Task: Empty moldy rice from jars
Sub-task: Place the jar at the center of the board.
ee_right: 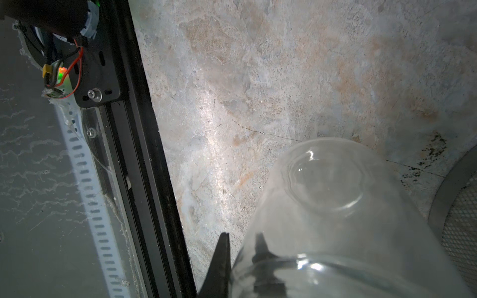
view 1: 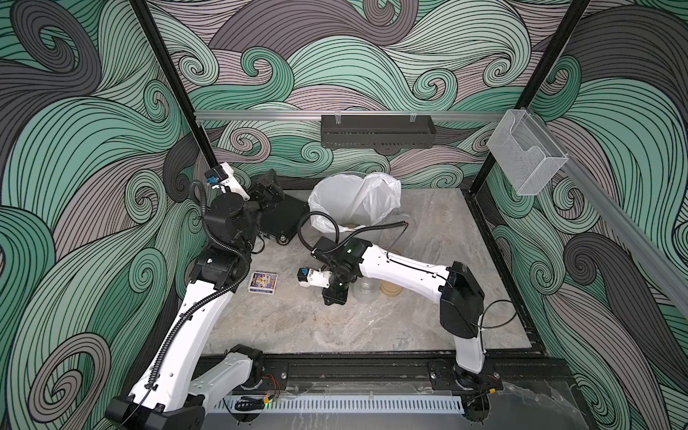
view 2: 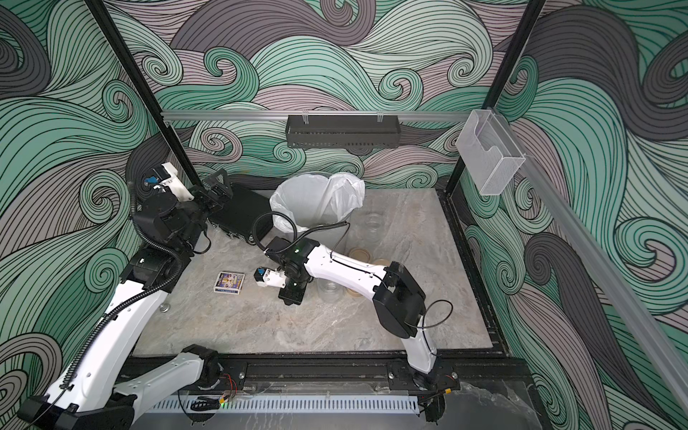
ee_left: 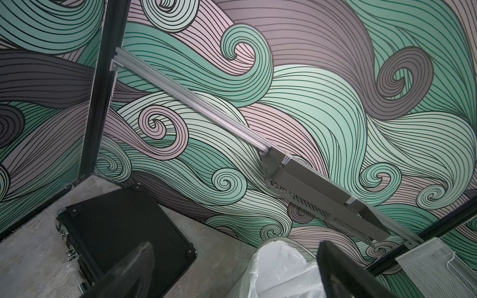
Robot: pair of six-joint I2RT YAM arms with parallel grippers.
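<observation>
Two clear jars showed, both lidless and empty-looking. The held jar (ee_right: 335,206) sat at the right gripper (ee_right: 240,247), mouth toward the wrist and base away, with clear glass all through. One finger (ee_right: 219,258) was outside the wall and the other inside the mouth, pinched together on the rim. In both top views the held jar (view 2: 329,292) was just beside the gripper body, on the side away from the left arm. Whether it touched the table (view 1: 335,327) or was lifted could not be told.

The second jar (view 2: 372,223) stood well beyond the right gripper toward the back wall, just beside the mesh bin (ee_right: 462,219). The bin's white liner (view 1: 353,201) gaped open. A beige patch (view 1: 352,224) showed low inside it; rice or not, too small to tell. Tan lids (view 2: 359,255) lay loose beside the held jar, on the side away from the left arm, partly under the right forearm. A small printed box (view 1: 263,283) lay on the left-arm side of the right gripper, apart from it.

The right arm reached across the table with the elbow raised and the wrist bent down, gripper pointing at the tabletop. The left arm was folded high toward the back corner. The left gripper (ee_left: 235,243) hung over a black case (ee_left: 124,232) with its fingers wide apart.
</observation>
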